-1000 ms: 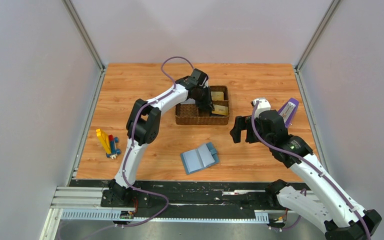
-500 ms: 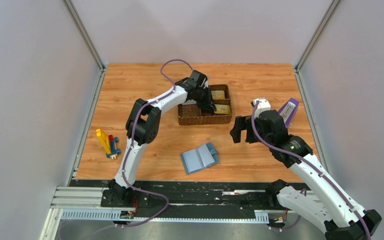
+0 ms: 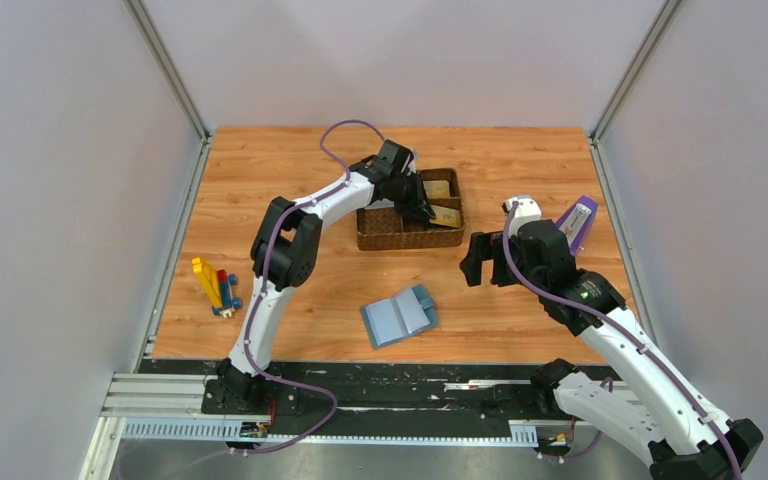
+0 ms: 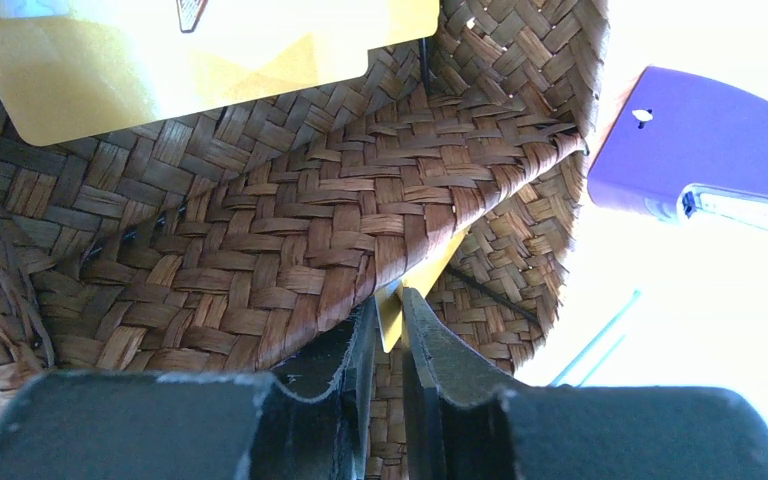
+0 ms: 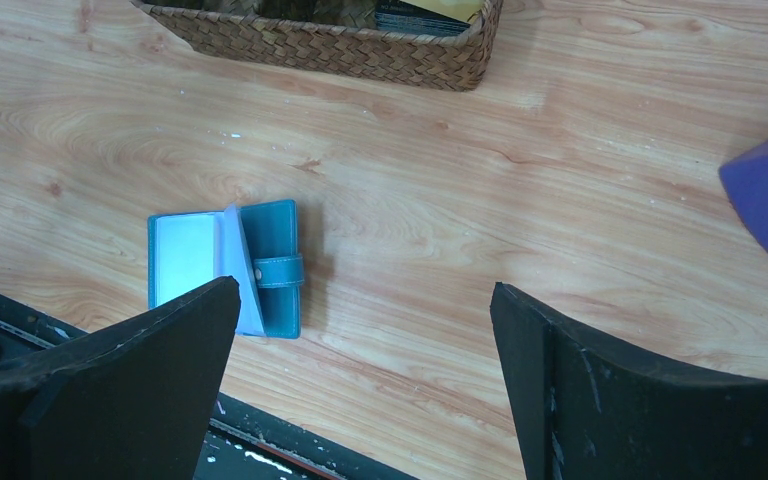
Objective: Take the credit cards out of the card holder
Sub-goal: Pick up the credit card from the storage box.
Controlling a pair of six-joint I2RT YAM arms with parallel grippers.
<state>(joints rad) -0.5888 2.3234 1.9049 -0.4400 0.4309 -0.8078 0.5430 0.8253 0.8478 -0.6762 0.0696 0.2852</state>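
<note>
The blue card holder [image 3: 400, 315] lies open on the table near the front; it also shows in the right wrist view [image 5: 225, 265]. My left gripper [image 3: 422, 212] is down in the brown woven tray [image 3: 380, 240], shut on the edge of a gold-yellow credit card [image 4: 392, 318]. Another gold-yellow card [image 4: 200, 55] lies flat in the tray's neighbouring compartment. Two gold cards show in the tray in the top view [image 3: 438, 190]. My right gripper [image 3: 475, 262] is open and empty, held above the table right of the card holder.
A purple metronome [image 3: 580, 222] stands at the right, close behind my right arm. Yellow, red and blue toy blocks [image 3: 215, 288] lie at the left edge. The woven tray's divider [image 4: 360, 200] rises just left of the held card.
My left gripper has shifted a little to the right inside the tray with the card. The right arm and the card holder have not moved.
</note>
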